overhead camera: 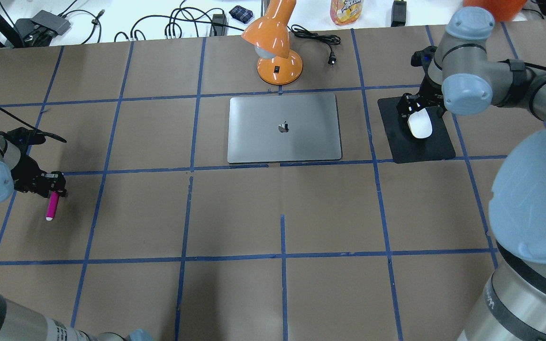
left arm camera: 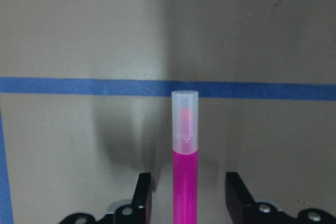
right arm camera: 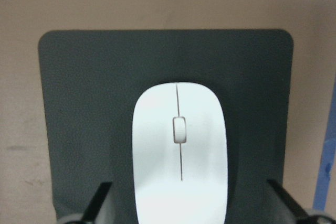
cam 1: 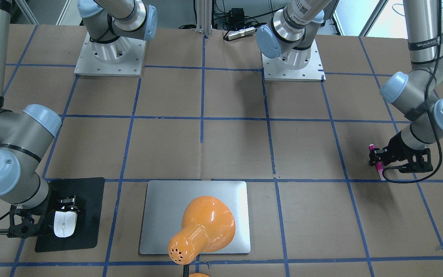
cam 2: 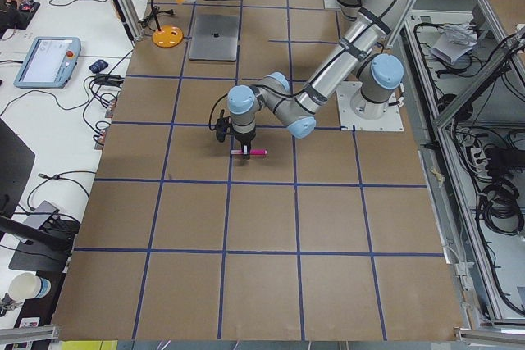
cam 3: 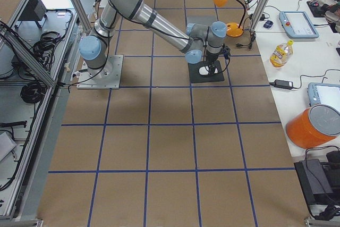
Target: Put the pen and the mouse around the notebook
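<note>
At table (overhead camera: 235,213) ends, left end effector (overhead camera: 54,191) gapes astride pen (overhead camera: 52,207), right end effector (overhead camera: 420,113) astride part-hidden mouse (overhead camera: 420,127).

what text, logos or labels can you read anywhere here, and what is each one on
"WANJEED", as far as it can be made out: white letters on a black strap round the left arm.
Apple logo, no words: centre of the notebook.
Code sticker on the same arm near its base: too small to read.
Label on the yellow bottle: blurred, unreadable.
No text shows on the pen or the mouse.
</note>
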Action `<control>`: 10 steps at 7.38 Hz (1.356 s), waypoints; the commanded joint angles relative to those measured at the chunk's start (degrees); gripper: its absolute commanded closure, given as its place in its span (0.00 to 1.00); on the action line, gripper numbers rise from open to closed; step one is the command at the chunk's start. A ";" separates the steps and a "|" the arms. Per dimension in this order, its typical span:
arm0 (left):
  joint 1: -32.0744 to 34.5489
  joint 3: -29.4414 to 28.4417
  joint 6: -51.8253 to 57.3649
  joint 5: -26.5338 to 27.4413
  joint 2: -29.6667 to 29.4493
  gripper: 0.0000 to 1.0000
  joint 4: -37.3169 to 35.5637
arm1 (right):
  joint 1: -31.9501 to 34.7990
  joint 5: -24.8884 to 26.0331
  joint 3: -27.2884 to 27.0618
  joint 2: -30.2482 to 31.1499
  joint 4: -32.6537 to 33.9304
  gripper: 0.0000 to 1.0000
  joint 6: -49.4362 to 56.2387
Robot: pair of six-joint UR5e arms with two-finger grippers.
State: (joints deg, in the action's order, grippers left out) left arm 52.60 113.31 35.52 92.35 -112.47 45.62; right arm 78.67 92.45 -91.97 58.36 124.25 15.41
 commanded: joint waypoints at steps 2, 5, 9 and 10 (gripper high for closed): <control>-0.04 -0.46 -0.10 0.11 -0.21 1.00 0.00 | 0.51 -0.77 0.22 13.83 -13.90 0.00 -2.91; -0.04 -1.16 -0.63 0.37 0.67 1.00 0.70 | 10.24 -1.30 3.53 22.13 -26.28 0.00 -21.23; 4.33 -2.39 -17.16 1.01 5.41 1.00 1.05 | 18.96 -1.31 12.62 25.65 -41.64 0.00 -30.35; 7.75 -2.48 -25.16 0.56 5.85 1.00 1.05 | 18.98 -0.87 12.00 26.27 -41.63 0.00 -29.74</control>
State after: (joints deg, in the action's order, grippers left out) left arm 56.65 110.92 20.15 93.98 -107.45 46.60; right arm 96.76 91.18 -79.72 83.50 83.16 -14.43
